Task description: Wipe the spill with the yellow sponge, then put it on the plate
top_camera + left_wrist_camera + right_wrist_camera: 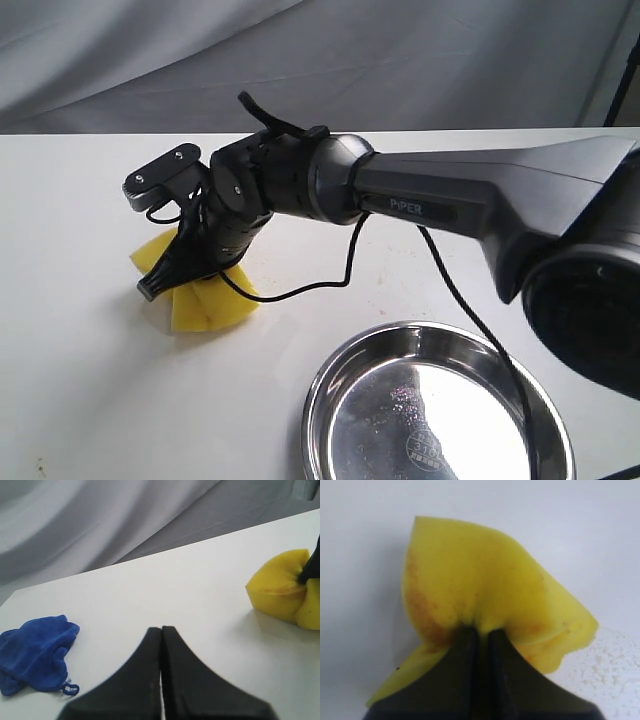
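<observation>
The yellow sponge (212, 306) is lying at the left of the exterior frame, pressed onto the white tabletop (80, 390) and folding up around the fingers pinching it. The right pincer (160, 282) is clamping the foam at its middle, jaws nearly together with the sponge (480, 580) bulging out on either side. An amber-brown stain (420, 610) is showing along one edge of the foam, which suggests the wiping is under way or nearly done. No separate drop of the spill is showing in any view. Only a faint speckled patch (612, 667) is sitting on the tabletop just beside the sponge, and whether it is residue I cannot tell.

The plate (335, 385) is waiting empty at the lower right of the exterior frame, well apart from the sponge, so the placing step is not yet done. The left pincer (161, 632) is pressed together and holding nothing, hovering over bare tabletop with the sponge (280, 592) and a crumpled blue cloth (35, 652) off to either side. What is left, by my reading, is lifting the sponge, carrying it to the plate and letting it go there.
</observation>
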Robot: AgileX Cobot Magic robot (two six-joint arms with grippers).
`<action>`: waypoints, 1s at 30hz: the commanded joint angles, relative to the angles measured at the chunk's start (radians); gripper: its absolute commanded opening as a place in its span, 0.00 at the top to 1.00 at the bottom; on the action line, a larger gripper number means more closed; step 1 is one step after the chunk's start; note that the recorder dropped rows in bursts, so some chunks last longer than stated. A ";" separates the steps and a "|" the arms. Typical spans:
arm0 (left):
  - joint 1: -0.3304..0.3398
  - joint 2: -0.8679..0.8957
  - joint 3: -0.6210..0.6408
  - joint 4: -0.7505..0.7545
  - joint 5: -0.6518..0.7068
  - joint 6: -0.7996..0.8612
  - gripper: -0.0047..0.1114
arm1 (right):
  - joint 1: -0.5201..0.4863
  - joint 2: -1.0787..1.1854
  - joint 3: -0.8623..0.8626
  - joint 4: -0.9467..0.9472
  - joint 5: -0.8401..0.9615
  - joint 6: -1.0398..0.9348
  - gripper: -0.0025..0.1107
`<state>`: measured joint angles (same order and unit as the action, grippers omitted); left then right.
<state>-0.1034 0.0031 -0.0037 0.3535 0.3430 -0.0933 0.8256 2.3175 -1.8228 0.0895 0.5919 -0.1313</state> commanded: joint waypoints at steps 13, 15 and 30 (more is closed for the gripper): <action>-0.006 -0.003 0.004 0.001 -0.004 -0.003 0.96 | 0.002 -0.007 0.001 0.104 -0.060 0.004 0.98; -0.006 -0.003 0.004 0.001 -0.004 -0.003 0.96 | 0.002 -0.007 0.001 0.122 -0.060 0.002 0.98; -0.006 -0.003 0.004 0.001 -0.004 -0.003 0.96 | 0.059 -0.007 0.001 0.476 -0.047 -0.426 0.98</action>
<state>-0.1034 0.0031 -0.0037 0.3535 0.3430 -0.0933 0.8577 2.3175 -1.8228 0.5218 0.5507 -0.4583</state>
